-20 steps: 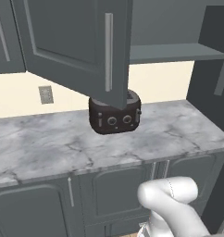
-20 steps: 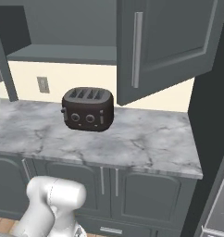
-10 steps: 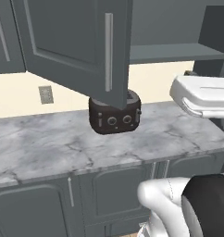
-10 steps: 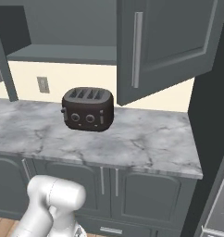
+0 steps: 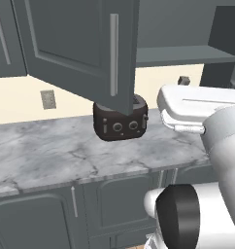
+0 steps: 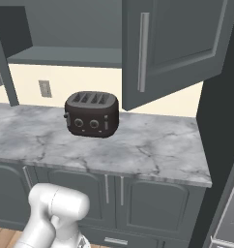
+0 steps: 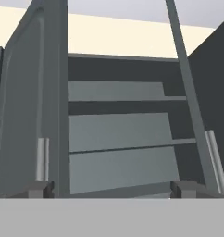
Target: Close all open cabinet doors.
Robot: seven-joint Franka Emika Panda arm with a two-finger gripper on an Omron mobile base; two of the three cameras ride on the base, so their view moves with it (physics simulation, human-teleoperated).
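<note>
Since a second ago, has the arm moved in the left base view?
Yes. The arm has swung up into view at right and reached leftward toward the toaster, which sits unmoved.

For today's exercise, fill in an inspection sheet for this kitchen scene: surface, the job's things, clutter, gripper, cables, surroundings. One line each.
Surface: grey marble counter, mostly bare.
Job's things: two cabinet doors stand open, left door and right door, with the shelves between them exposed.
Clutter: black toaster on the counter under the open cabinet.
Gripper: gripper faces the open cabinet, fingertips apart, holding nothing.
Cables: nothing seen.
Surroundings: wall outlet, base cabinets below the counter.
</note>
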